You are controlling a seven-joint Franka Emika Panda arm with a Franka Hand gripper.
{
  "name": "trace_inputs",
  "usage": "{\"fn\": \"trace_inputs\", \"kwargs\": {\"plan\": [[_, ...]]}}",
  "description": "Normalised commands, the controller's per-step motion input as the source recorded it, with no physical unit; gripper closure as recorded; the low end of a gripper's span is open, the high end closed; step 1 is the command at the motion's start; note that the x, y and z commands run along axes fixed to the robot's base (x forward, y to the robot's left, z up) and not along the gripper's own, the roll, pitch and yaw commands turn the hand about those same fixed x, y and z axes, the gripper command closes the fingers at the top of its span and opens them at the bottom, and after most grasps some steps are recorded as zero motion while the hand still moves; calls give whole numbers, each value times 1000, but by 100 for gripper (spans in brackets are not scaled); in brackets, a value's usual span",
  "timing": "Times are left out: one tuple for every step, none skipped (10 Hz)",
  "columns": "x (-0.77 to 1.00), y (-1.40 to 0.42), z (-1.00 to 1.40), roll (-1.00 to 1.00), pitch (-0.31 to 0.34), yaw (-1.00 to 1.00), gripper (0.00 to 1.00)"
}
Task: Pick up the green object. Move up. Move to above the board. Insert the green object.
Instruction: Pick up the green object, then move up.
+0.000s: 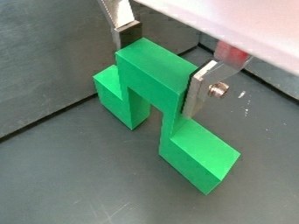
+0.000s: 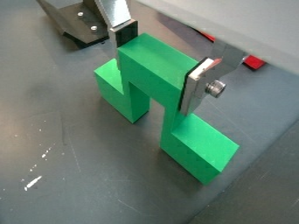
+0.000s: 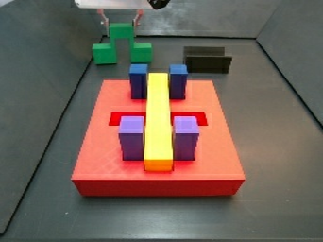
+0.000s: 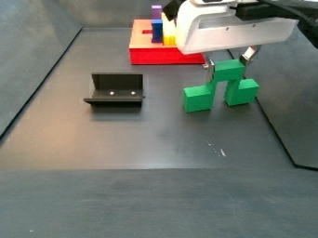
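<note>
Pincer [image 1: 156, 63]: lowered near the floor, pointing down.
Fingers [image 2: 200, 80]: 2 silver plates, closed on the green object's [image 2: 158, 66] tall centre block.

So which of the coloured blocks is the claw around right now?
The green object: the claw straddles its tall centre block on the floor, while the blue and purple blocks sit on the board.

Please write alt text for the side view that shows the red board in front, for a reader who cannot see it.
A large red board lies on a dark floor, carrying a long yellow bar between two blue and two purple blocks. Behind it, the gripper straddles the green object, which stands on the floor; a dark fixture stands nearby.
</note>
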Motion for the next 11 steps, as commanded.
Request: {"fn": "trace_inputs", "kwargs": {"plan": [[0,0,0,0,0,0,100],[0,0,0,0,0,0,100],[0,0,0,0,0,0,100],[0,0,0,0,0,0,100],[0,0,0,0,0,0,100],[0,0,0,0,0,0,100],[0,0,0,0,0,0,100],[0,0,833,0,0,0,100],[-71,-14,771,-8,51,-1,100],[-87,-8,586,-7,70,-1,100],[-17,6,223,7,30,-5,100]]}}
